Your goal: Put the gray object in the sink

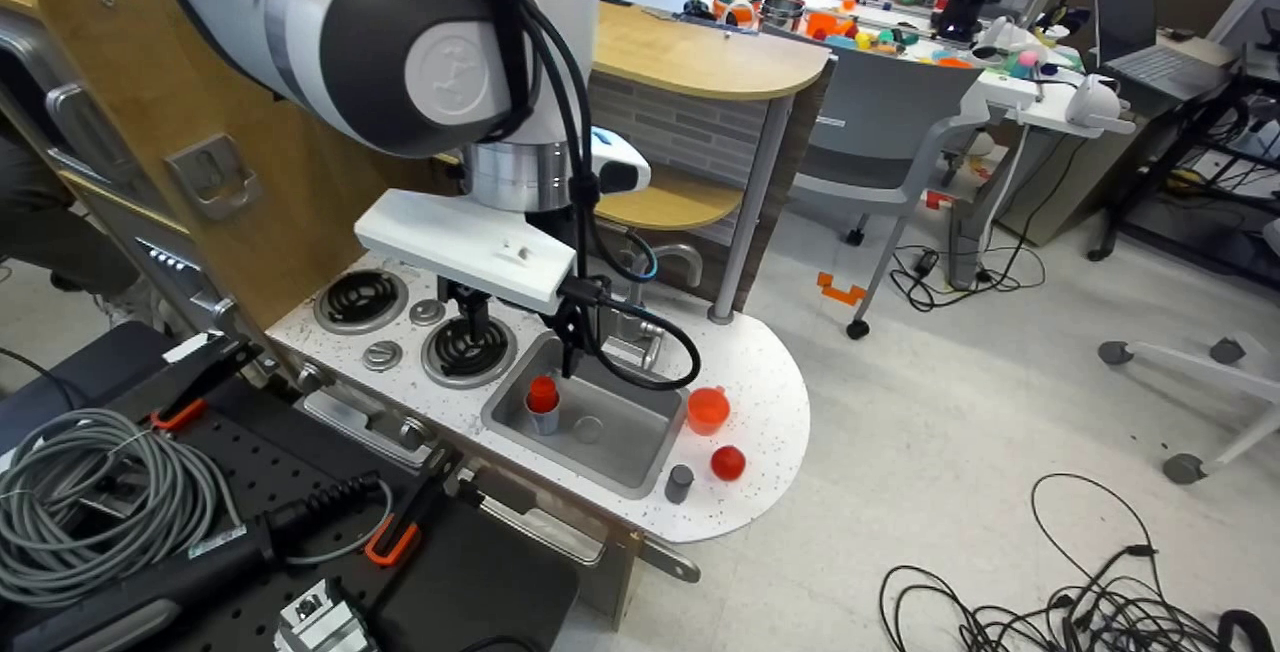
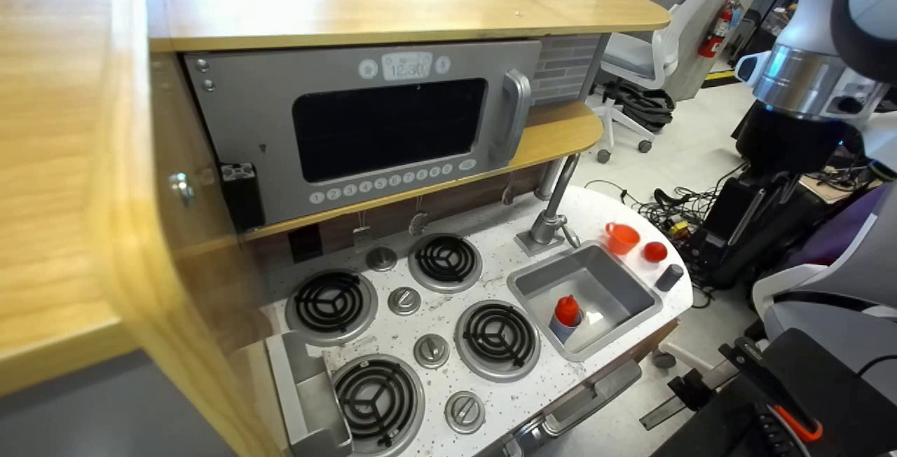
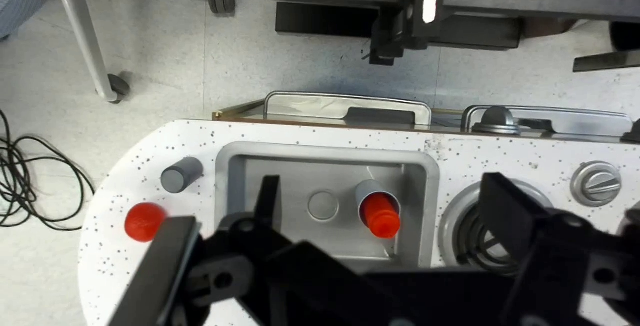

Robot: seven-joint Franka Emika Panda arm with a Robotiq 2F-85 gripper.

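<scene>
Burners (image 1: 361,298) with black coils sit at the left of a white speckled worktop (image 1: 765,377) in an exterior view. Next, overlapping one burner from this angle, the gripper (image 1: 524,352) hangs in the air, its fingers spread wide apart and holding nothing. To its right comes the sink (image 1: 618,450), a rectangular gray metal basin with a faucet (image 2: 558,198) rising behind it. Inside, toward the burner end, a gray cup (image 1: 544,422) stands upright beside the round drain (image 1: 588,429). A red bottle-shaped piece (image 1: 542,393) sits in the cup, its top sticking out above the rim. Past the sink's right end, out on the worktop, a small gray cylinder (image 1: 679,484) stands upright near the basin's front corner. The task's gray object could be this cylinder or the cup already in the sink; I cannot tell which. Farther right, an orange cup (image 1: 708,412) with a small handle stands mouth up, just beside the basin's rear corner. At the far right of the worktop rests a round red piece (image 1: 728,463), near the orange cup and cylinder.
</scene>
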